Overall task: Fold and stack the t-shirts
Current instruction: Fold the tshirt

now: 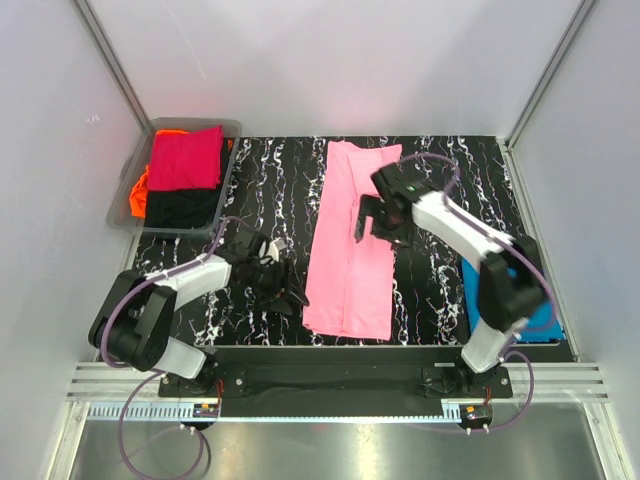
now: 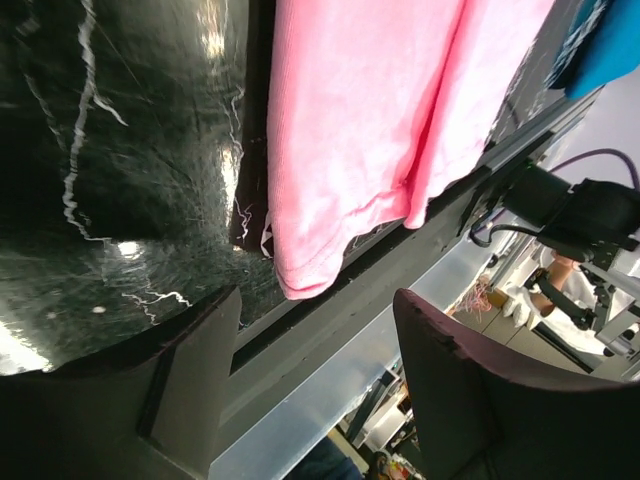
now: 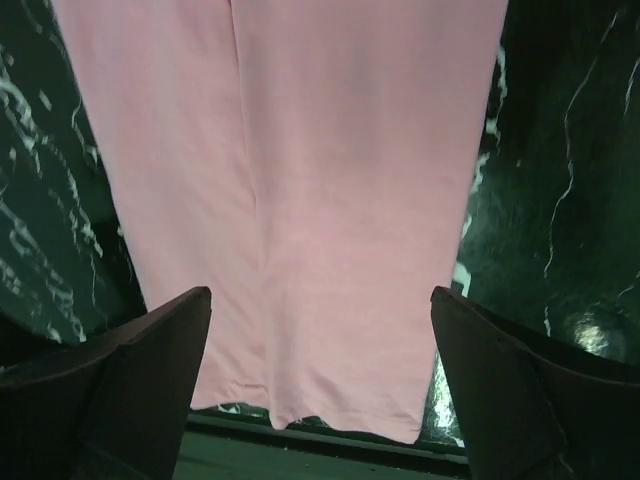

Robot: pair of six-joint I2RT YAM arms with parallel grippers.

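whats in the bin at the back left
A folded crimson t-shirt at the far end, a black one nearer the arms, and orange cloth bunched against the bin's left wall. Anything beneath them is covered.

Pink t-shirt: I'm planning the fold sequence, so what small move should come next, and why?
Probably lower the left gripper onto the near-left corner of the pink t-shirt. It already lies as a long narrow strip, both grippers are open and empty, and the right gripper hovers over its middle, so a crosswise fold seems next.
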